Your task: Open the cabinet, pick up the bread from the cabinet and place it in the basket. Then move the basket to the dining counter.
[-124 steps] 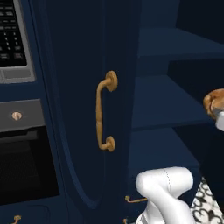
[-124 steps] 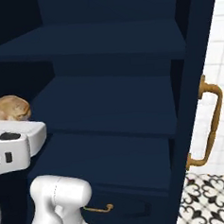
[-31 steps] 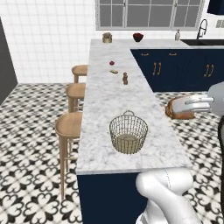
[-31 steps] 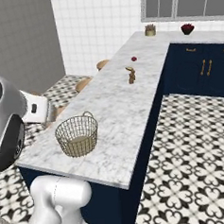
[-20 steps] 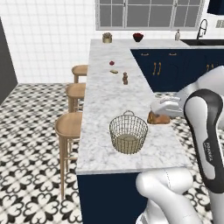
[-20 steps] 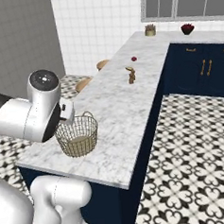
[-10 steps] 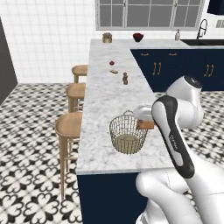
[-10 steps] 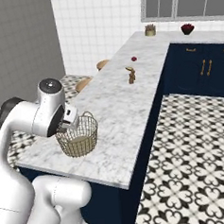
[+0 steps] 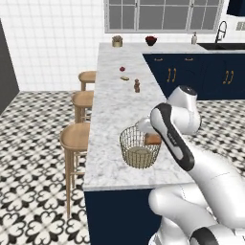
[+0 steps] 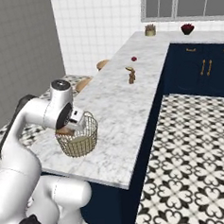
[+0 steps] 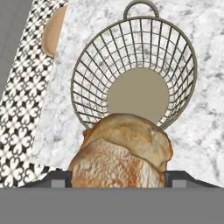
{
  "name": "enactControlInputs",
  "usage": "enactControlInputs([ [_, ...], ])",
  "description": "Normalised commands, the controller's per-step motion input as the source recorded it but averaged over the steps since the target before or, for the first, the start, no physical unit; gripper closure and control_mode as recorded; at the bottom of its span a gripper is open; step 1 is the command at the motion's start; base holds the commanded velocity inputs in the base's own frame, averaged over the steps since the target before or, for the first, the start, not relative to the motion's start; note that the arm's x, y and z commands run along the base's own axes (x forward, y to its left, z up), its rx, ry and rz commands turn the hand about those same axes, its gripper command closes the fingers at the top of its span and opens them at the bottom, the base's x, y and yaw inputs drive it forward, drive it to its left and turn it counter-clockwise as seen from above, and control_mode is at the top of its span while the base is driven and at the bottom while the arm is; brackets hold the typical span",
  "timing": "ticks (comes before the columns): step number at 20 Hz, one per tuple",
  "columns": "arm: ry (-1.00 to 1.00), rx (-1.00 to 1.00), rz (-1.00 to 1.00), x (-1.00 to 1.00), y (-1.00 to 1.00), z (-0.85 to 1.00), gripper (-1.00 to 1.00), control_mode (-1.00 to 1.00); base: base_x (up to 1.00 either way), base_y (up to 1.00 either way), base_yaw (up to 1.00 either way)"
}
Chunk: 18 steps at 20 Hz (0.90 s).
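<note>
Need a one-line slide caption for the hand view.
Round tan-brown bread bun held in the gripper just above the near rim of the round brass wire-mesh basket on the white marble counter.

Bread (image 11: 122, 153): round tan-brown crusty bun, cracked top, held between the fingers (image 11: 59, 178), wedged wide on both sides. Sits just above the near rim of the basket (image 11: 83, 92), overlapping that rim in hand view; seen at the basket's right edge in left base view (image 9: 153, 139), at its left edge in right base view (image 10: 64, 131). Basket: round brass wire mesh bowl, see-through, solid tan disc bottom, small loop handle on far rim, upright, empty inside. Stands on the table (image 9: 115, 105), near its front end, closer to the stool side. Table: long white grey-veined marble top over dark navy base.
</note>
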Motion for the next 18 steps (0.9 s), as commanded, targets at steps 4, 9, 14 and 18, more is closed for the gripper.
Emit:
enactControlInputs([
  [4,0.11,0.00,-0.01,0.60,0.00,-0.55,1.00,-1.00,0.00,0.00,0.00],
  [9,0.13,0.00,-0.01,0.57,0.00,-0.57,1.00,-1.00,0.00,0.00,0.00],
  [14,0.10,0.00,-0.01,0.48,0.00,-0.51,1.00,-1.00,0.00,0.00,0.00],
  [18,0.09,0.00,-0.02,0.46,0.00,-0.55,1.00,-1.00,0.00,0.00,0.00],
])
